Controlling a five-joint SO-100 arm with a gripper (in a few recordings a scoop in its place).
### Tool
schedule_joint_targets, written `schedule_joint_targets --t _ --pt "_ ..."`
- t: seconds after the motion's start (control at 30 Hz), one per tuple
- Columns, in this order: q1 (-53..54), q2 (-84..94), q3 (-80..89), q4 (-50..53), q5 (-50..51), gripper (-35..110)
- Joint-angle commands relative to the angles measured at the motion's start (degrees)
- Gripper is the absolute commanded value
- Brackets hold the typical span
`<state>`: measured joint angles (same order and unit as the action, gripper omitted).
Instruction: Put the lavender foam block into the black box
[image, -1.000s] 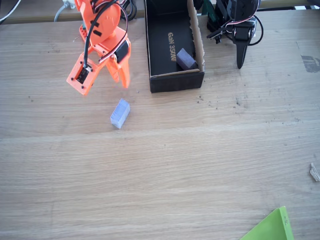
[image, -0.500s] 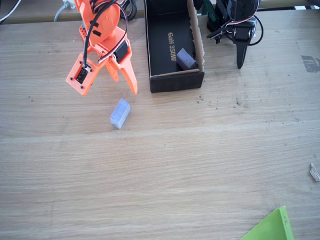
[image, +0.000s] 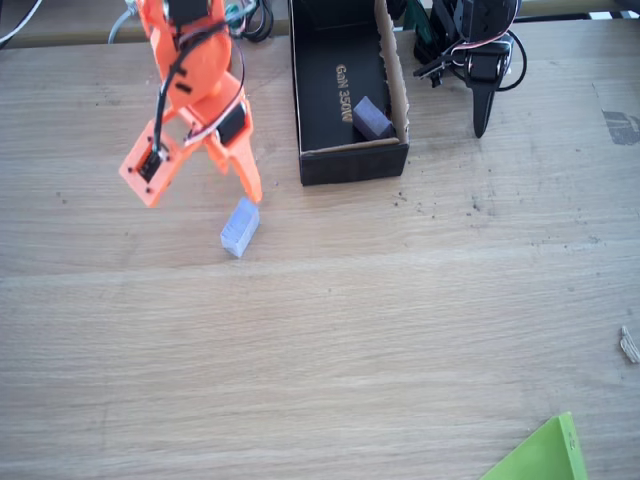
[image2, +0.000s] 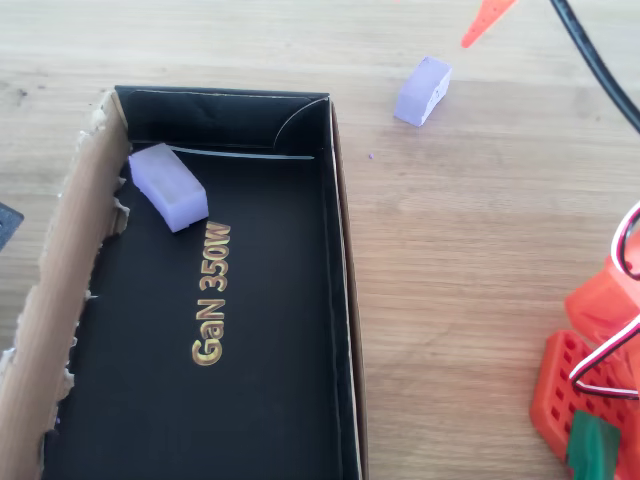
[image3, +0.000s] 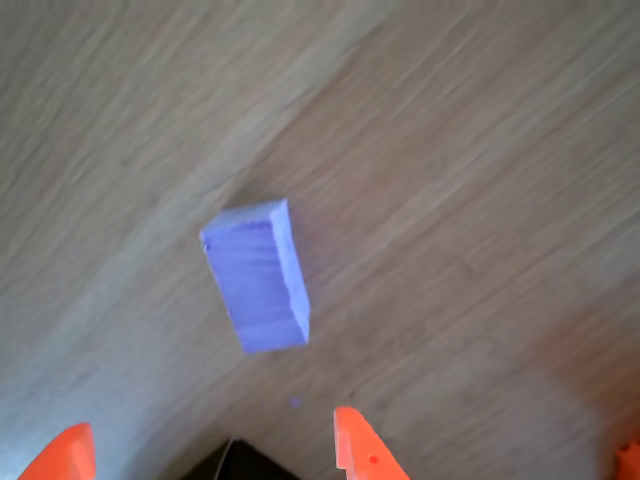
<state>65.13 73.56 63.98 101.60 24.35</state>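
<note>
Down on the wooden tabletop (image: 350, 330) in the fixed view: lavender foam block (image: 240, 226) lying flat, well clear of the black box (image: 348, 92), off the box's near left corner. Orange hand (image: 200, 185) hanging just above and left of the block, fingers spread wide, nothing between them; one orange fingertip (image: 252, 188) just short of the block's upper end, not visibly touching. Inside the box, near its raw brown cardboard wall (image: 394, 70), a darker purple block (image: 371, 118) beside gold lettering. Lime-green sheet corner (image: 540, 455) at the lower right edge.

Seen from overhead: lavender foam block (image2: 421, 90) on bare wood outside the black box (image2: 340, 300), past its lower left corner. Orange fingertip (image2: 485, 20) just beside the block, apart from it. Purple block (image2: 167, 186) resting on the box floor close to the torn brown cardboard wall (image2: 60, 290), beside the gold "GaN 350W" lettering (image2: 212, 293).

From the wrist: lavender foam block (image3: 257, 276) lying aslant on the wood grain, ribbed face up. Hand (image3: 205, 450) released and empty, two orange fingertips (image3: 355, 445) at the bottom edge, wide apart, block lying ahead of the gap.
</note>
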Motion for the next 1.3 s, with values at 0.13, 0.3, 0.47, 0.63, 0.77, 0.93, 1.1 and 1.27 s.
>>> schedule_joint_targets --t 0.13,0.3,0.47,0.63,0.77,0.93,1.1,1.27 --pt "0.6 -1.3 -0.5 -0.5 0.5 31" --pt "0.3 -3.2 -0.5 -1.3 1.4 30" --pt "0.2 -3.9 -0.3 -1.7 1.7 30" --pt "0.6 -5.5 0.6 -2.5 2.3 29" --pt "1.0 -6.7 1.2 -4.0 2.0 28" --pt "1.3 -7.7 2.0 -5.4 2.0 28" --pt "1.5 -9.1 2.2 -7.0 1.8 28" --pt "1.6 -10.8 2.2 -8.6 2.0 27"
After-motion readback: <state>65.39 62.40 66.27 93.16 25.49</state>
